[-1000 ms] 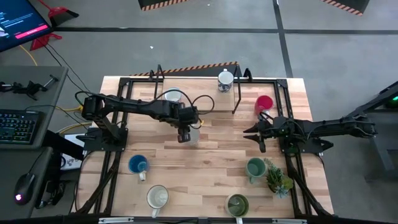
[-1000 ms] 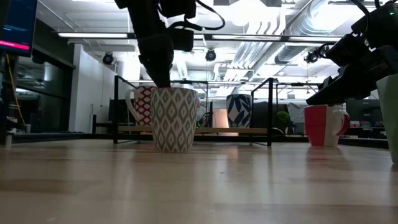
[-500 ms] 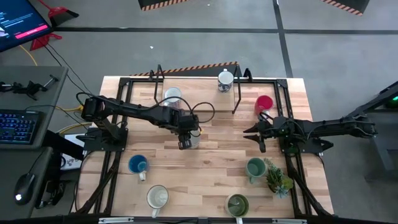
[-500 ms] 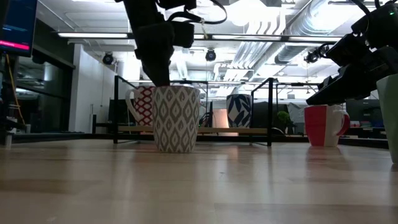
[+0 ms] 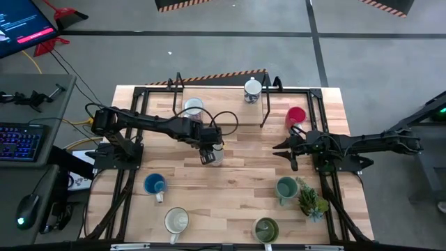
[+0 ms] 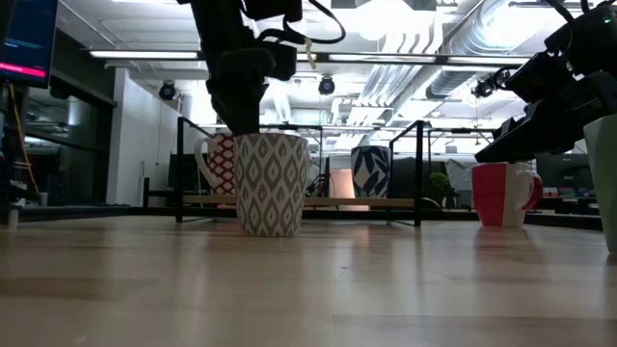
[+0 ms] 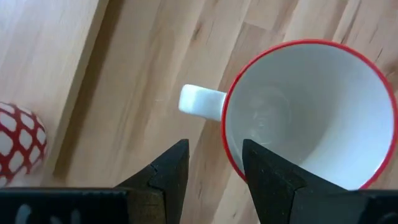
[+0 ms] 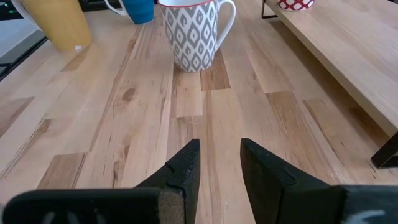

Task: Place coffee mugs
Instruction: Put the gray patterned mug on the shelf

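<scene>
At worktop centre, left end effector [image 5: 207, 157] hangs over the patterned mug [image 5: 215, 153], fingers apart. In its wrist view the two dark fingers [image 7: 165, 177] stand off the red rim, near the white handle, one outside by the handle and one about at the rim; no clear contact, nothing clamped. Low view shows the mug [image 6: 270, 184] upright on the wood. Right end effector [image 5: 287, 151] waits right of centre, fingers parted, empty, near the red mug [image 5: 295, 116]. Other mugs: red-lattice one [image 5: 193, 108] far left on the rack, blue mug [image 5: 154, 185] near left, teal mug [image 5: 286, 187] near right.
</scene>
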Robot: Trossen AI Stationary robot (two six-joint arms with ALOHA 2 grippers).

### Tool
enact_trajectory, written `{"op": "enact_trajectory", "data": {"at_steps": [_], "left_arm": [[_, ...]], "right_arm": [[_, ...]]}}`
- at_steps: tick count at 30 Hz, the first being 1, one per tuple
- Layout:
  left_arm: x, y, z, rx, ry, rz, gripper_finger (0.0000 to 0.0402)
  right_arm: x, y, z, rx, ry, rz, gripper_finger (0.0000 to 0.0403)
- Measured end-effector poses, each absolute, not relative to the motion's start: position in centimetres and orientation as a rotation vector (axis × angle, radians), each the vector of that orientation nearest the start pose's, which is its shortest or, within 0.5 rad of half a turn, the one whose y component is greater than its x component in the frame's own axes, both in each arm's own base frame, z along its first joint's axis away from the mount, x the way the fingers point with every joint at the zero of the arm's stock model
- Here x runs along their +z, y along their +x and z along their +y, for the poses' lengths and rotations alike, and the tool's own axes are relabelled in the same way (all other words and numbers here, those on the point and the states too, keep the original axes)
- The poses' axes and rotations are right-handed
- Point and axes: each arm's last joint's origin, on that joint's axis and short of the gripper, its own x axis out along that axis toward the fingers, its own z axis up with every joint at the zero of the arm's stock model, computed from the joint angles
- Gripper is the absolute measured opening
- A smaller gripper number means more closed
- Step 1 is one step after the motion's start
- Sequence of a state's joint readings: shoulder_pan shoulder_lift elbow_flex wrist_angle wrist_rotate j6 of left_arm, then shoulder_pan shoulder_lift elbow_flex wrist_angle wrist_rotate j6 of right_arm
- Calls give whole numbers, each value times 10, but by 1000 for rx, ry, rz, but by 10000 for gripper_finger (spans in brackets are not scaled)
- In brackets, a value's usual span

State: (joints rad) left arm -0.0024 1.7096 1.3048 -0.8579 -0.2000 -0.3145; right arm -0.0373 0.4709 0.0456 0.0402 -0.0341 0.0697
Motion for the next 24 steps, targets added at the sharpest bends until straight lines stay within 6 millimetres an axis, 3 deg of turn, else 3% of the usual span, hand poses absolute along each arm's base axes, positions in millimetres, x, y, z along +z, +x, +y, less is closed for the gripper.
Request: {"op": "enact_trajectory", "data": {"at_steps": [9, 19, 24], "left_arm": [[225, 337, 2, 364, -207, 1244, 140], [198, 346, 1, 354, -210, 1328, 140], [199, 346, 1, 334, -189, 1330, 138]], "right_arm": [[141, 122, -4, -15, 72, 385, 96], [141, 122, -4, -14, 72, 385, 96], [141, 122, -4, -13, 65, 385, 96]]}}
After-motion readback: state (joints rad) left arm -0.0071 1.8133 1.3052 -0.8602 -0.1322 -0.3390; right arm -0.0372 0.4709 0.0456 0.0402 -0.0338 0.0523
